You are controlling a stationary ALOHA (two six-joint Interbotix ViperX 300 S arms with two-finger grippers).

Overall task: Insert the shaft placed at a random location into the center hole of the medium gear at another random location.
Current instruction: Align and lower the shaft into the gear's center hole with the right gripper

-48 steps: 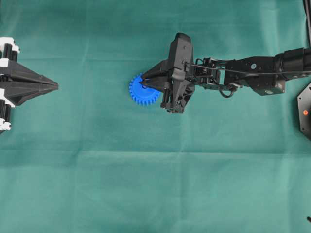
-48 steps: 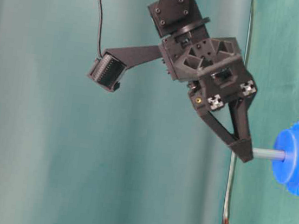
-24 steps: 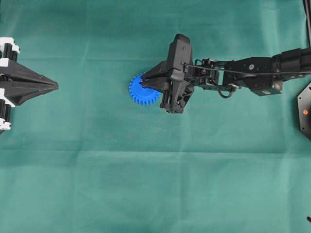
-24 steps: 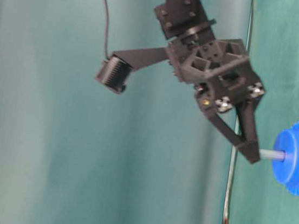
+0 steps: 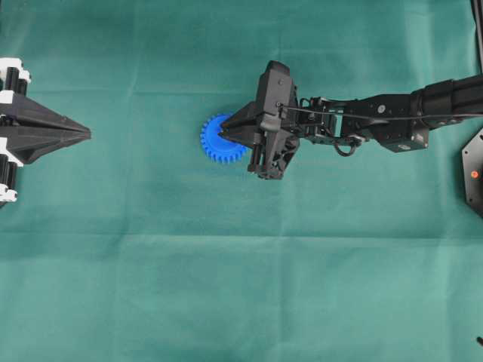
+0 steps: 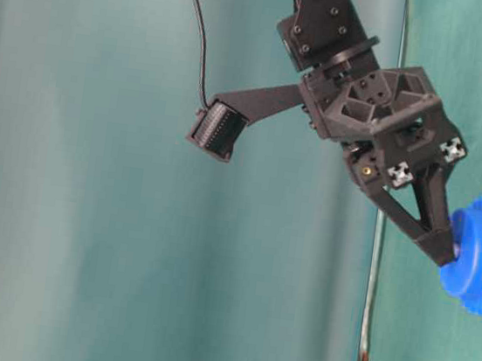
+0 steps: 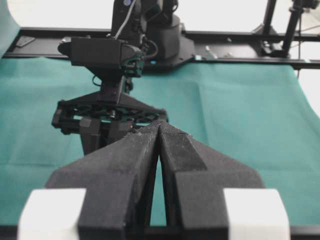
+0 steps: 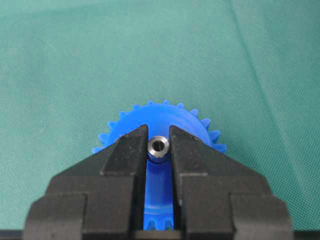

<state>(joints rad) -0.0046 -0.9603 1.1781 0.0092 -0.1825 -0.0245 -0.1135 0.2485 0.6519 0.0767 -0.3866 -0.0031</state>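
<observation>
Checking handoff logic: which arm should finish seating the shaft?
Right. Its gripper already pinches the shaft directly over the medium gear; the left gripper sits shut, far off.

A soft green cloth (image 5: 226, 286) with a few folds covers the table. Behind it runs a black metal frame (image 7: 240, 36), with bright white light beyond.

The gear (image 8: 159, 118) looks like bright blue plastic, smooth with a slight sheen. The pin (image 8: 158, 148) is silvery metal, polished and shiny at its end. The right gripper (image 8: 158, 150) and left gripper (image 7: 159, 131) have matt black plastic fingers with a fine, grainy, layered texture. The table cover (image 5: 226, 286) is green woven cloth, matt, with faint creases.
</observation>
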